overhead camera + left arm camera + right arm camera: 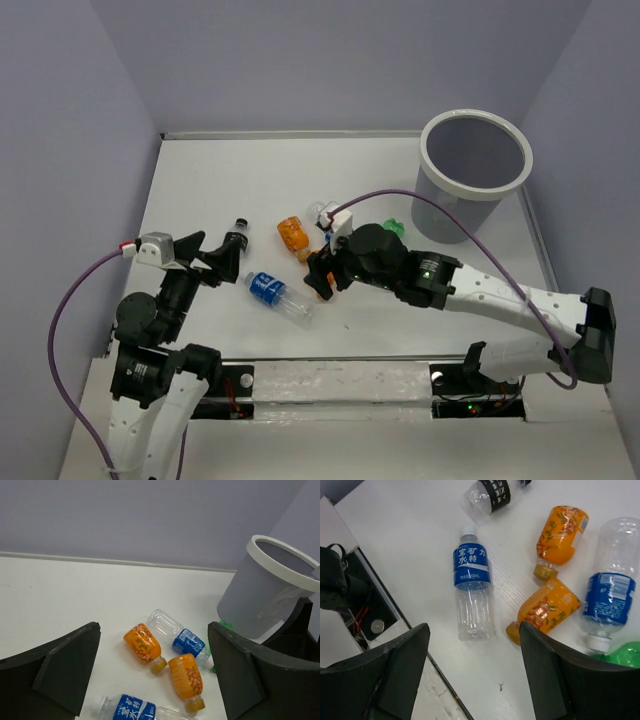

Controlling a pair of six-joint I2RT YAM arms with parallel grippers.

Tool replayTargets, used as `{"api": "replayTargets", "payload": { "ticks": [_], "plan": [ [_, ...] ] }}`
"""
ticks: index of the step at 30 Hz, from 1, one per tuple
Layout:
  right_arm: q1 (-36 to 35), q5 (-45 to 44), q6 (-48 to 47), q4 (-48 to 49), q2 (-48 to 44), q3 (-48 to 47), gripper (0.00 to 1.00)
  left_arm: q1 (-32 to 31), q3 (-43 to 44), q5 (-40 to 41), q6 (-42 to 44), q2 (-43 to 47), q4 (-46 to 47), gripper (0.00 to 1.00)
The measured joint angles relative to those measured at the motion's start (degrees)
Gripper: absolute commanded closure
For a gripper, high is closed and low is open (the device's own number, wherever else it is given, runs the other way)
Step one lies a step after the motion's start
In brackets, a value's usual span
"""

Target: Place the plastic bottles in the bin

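Well, right gripper (320, 270): spread, empty, over one orange bottle (547, 607).
Left gripper (208, 258): spread, empty.
Bin (452, 215): 2 o'clock from that bottle.
Risk: crowded neighbours; descending fingers may knock the blue-labelled bottle (607, 602), rolling the target away.

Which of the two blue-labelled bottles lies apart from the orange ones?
The slim bottle, lying alone nearest the table's near edge; the wider bottle lies close beside both orange bottles.

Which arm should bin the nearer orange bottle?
Right. The right gripper, open, hangs by the stubby orange plastic bottle, and the tall light-grey bin stands nearer it; left gripper is farther.
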State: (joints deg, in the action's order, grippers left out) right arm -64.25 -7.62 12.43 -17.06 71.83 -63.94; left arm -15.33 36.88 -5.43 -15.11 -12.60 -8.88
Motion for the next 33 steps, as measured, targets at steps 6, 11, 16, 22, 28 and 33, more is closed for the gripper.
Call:
{"api": "replayTargets", "payload": {
  "ticks": [6,11,16,22,28,33],
  "plan": [
    [-1.99,-0.35,-2.40,1.16,12.87,-4.52,0.08,0.09,0.02,6.05,-0.44,0.11,-1.81,0.01],
    [-2.10,-0.37,-4.31,1.25,23.02,-9.66,0.09,0.44,0.02,10.12,-1.18,0.11,-3.04,0.01],
    [-2.12,-0.46,-5.55,1.36,32.24,-13.70,0.10,0.44,0.02,11.98,-1.75,0.11,-3.78,0.01],
    [-2.12,-0.22,-6.45,0.52,37.70,-16.33,0.13,0.44,0.02,13.03,-2.16,0.11,-4.24,0.01],
    [-2.12,1.62,-6.40,0.61,42.99,-20.33,0.18,0.46,0.02,13.66,-2.54,0.11,-4.26,0.01],
    [-2.12,2.95,-6.14,0.50,45.79,-21.49,0.41,0.83,0.02,14.10,-2.82,0.11,-4.28,0.01]
  ]
}}
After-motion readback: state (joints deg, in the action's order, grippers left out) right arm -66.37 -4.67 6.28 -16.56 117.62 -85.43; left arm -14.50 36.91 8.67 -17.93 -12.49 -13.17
